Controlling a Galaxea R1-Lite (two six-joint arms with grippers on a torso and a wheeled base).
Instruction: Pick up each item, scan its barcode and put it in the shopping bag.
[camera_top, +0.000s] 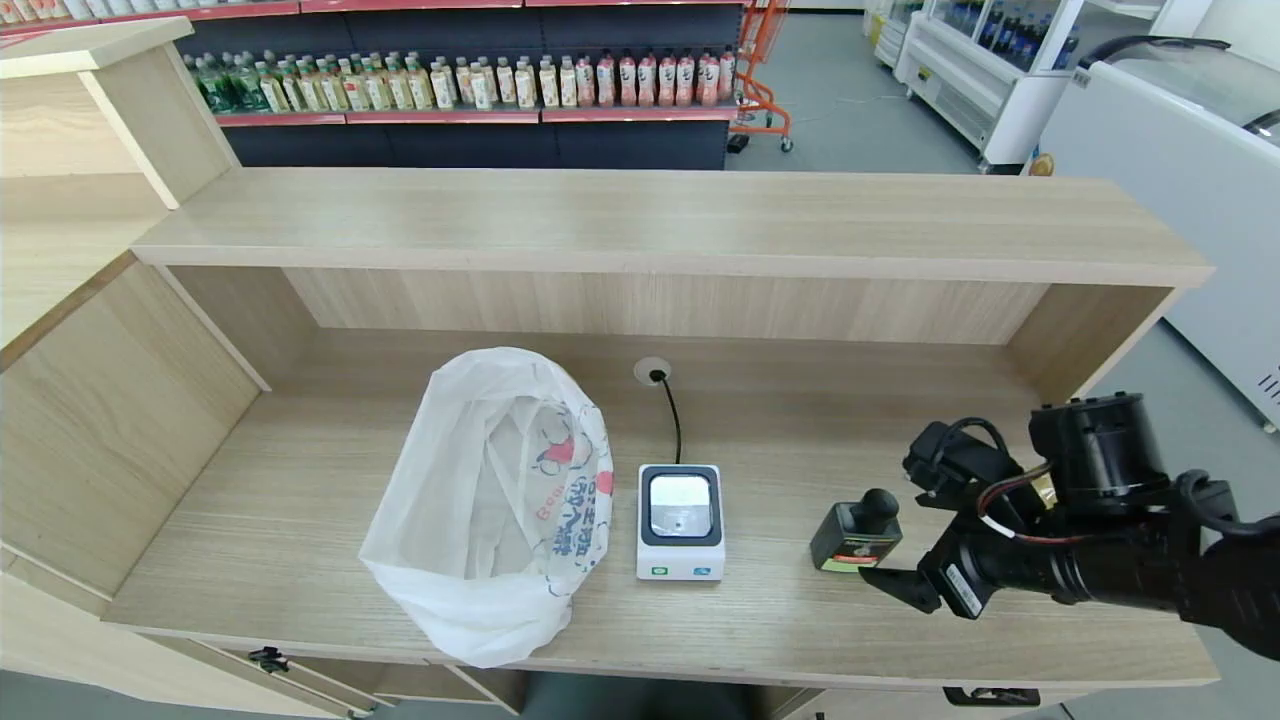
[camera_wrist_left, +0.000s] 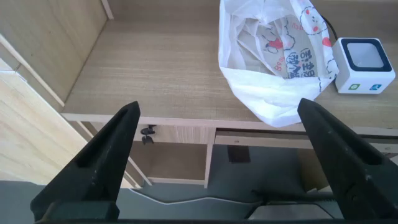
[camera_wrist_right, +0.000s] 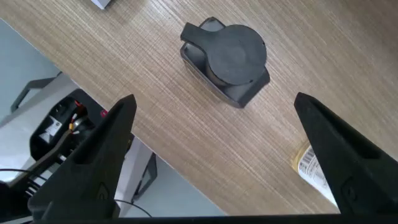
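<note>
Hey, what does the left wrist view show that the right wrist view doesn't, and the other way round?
Left wrist only: the open white shopping bag, the scanner in full beside it, the left gripper, fingers open. Right wrist only: a black-capped container, a barcode-labelled item at the edge, the right gripper, fingers open. A pale corner there may be the scanner; unclear. Both: the wooden counter and its front edge.

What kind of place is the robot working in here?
Most likely a shop checkout: a barcode scanner sits beside a shopping bag on a wooden counter, with shelves of bottled drinks and a chest freezer behind.
</note>
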